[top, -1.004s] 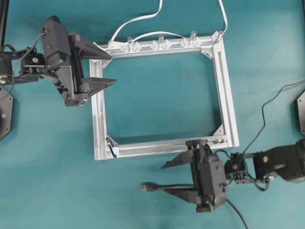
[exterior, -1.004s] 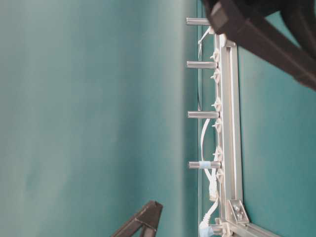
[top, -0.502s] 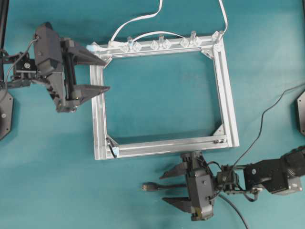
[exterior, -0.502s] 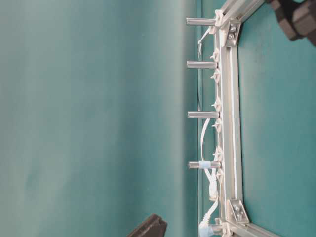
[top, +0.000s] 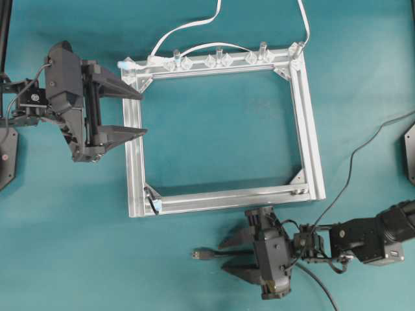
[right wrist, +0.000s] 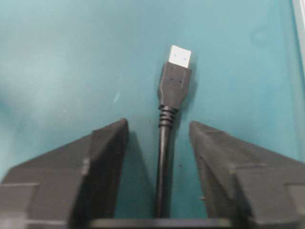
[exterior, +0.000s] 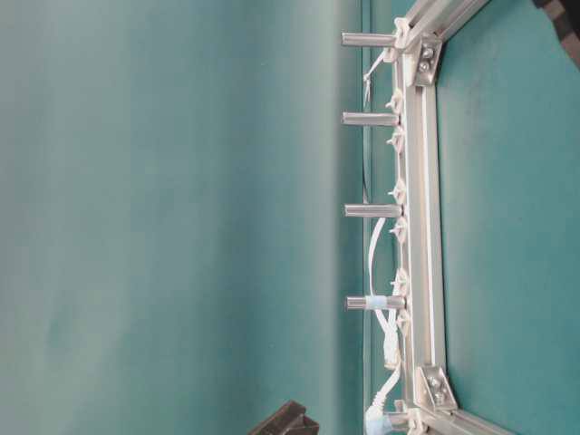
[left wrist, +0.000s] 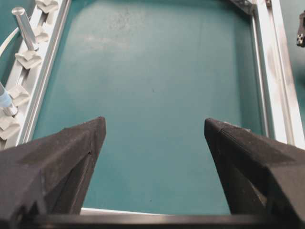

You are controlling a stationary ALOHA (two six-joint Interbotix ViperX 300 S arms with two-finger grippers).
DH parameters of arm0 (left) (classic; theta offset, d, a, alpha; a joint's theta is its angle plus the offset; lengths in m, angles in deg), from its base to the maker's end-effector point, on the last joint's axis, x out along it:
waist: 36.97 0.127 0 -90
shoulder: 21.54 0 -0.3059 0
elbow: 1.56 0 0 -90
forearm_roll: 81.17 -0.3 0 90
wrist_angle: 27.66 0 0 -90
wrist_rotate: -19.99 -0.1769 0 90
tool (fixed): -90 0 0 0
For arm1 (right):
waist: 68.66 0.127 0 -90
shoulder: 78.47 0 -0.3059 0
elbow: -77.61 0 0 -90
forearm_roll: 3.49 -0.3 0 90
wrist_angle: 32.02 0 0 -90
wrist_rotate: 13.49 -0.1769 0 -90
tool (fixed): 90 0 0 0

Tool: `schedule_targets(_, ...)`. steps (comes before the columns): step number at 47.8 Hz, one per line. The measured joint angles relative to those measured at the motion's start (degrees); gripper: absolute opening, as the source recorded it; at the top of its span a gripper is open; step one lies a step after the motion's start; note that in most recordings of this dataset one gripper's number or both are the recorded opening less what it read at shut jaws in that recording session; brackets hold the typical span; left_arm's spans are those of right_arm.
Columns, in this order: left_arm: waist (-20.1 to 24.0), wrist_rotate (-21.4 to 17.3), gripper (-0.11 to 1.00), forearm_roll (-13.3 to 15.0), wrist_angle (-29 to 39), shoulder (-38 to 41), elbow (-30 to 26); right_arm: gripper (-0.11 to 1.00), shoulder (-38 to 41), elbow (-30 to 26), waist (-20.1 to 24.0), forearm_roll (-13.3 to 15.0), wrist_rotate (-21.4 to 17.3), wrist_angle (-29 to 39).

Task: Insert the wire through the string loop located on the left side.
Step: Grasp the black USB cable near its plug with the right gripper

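The wire (top: 214, 254) lies flat on the teal bench (top: 65, 246), below the aluminium frame (top: 311, 142). Its long axis runs left-right in the overhead view, with the plug pointing left. The right gripper (top: 228, 254) straddles the wire, fingers (right wrist: 102, 157) apart on either side with gaps visible in the right wrist view; not clamped. That view also shows the plug's metallic tip. The string loop (top: 154, 203) sits at the frame's lower-left corner, seen only overhead. The left gripper (top: 136, 114) hangs over the frame's left rail, fingers spread wide.
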Motion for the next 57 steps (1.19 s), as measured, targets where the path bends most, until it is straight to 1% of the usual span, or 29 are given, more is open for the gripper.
schedule_targets(5,0.00,0.00,0.87,0.00,0.09,0.00,0.00,0.35,0.00,-0.18,0.09,-0.26,-0.09,1.41)
schedule_targets(10,0.00,0.00,0.87,0.00,0.09,0.00,0.00,0.13,-0.09,-0.79,0.09,-0.79,-0.09,4.48)
schedule_targets(12,0.00,-0.09,0.87,0.00,0.09,0.00,0.09,0.08,-0.18,-1.05,0.09,-1.05,-0.09,5.36)
schedule_targets(15,0.00,0.00,0.87,0.00,0.09,0.00,0.18,0.07,-0.44,-1.32,-0.09,-1.76,-0.09,7.03)
schedule_targets(19,0.00,0.00,0.87,0.00,0.09,0.00,0.18,0.07,-0.79,-1.76,-0.35,-4.04,-0.09,8.88)
schedule_targets(23,0.00,0.00,0.87,0.00,0.09,0.00,0.09,0.07,-0.70,-1.93,-0.35,-6.50,-0.09,8.70)
schedule_targets(27,-0.09,0.00,0.87,0.00,0.00,0.00,0.18,0.07,-0.44,-1.93,-0.26,-7.73,-0.09,7.21)
schedule_targets(36,0.00,-0.09,0.87,0.09,0.09,0.00,0.18,0.07,-0.18,-1.85,-0.35,-8.35,0.09,5.19)
schedule_targets(57,0.00,0.00,0.87,0.00,0.09,0.00,1.05,0.07,-0.62,-1.58,-0.62,-8.53,0.18,5.63)
